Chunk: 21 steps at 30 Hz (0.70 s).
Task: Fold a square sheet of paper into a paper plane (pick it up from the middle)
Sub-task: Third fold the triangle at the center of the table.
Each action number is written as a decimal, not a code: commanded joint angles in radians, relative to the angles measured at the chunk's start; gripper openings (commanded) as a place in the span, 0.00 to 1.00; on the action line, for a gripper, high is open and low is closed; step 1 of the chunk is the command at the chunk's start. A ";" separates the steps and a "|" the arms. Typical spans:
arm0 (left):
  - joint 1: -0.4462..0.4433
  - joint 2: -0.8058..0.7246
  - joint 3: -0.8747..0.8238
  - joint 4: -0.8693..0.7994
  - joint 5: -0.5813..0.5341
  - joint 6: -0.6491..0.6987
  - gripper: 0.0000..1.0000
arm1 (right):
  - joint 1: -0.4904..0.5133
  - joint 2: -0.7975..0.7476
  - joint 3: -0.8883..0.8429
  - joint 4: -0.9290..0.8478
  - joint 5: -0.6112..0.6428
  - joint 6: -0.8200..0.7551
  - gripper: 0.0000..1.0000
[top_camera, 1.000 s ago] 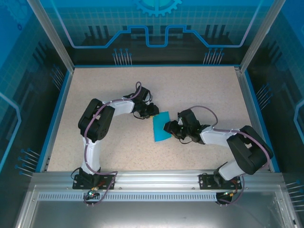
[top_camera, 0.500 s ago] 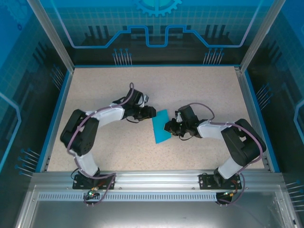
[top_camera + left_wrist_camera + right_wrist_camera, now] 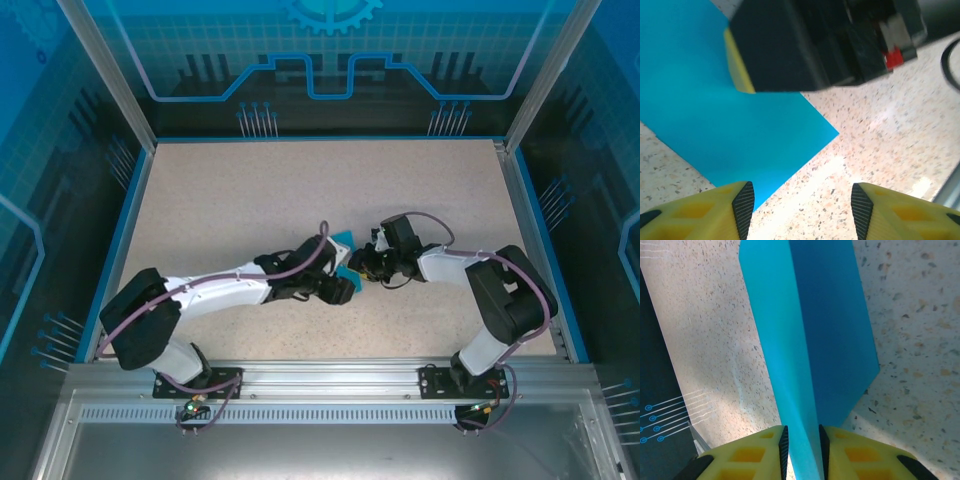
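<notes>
Part open around square sheet of paper at its raised crease, bottom centre of frame: right gripper, sheet's long axis running straight ahead. Hovering spread just beside near corner, paper lying upper left: left gripper.

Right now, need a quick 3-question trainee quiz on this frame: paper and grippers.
1. True or false: the right gripper is shut on the paper.
2. Pick one. The left gripper is: A) shut on the paper, B) open and gripping nothing, C) shut on a cable.
3. Short answer: what surface is under the paper?

Key: 1 false. 2 B. 3 the speckled table.
</notes>
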 commanded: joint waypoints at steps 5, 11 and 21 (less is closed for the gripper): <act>-0.164 0.192 0.157 -0.115 -0.334 0.135 0.59 | -0.037 0.025 0.017 0.010 -0.088 -0.014 0.25; -0.206 0.259 0.190 -0.117 -0.474 0.139 0.59 | -0.053 0.023 0.015 0.020 -0.108 -0.006 0.25; -0.211 0.273 0.184 -0.074 -0.550 0.122 0.40 | -0.058 0.032 0.010 0.031 -0.112 0.000 0.25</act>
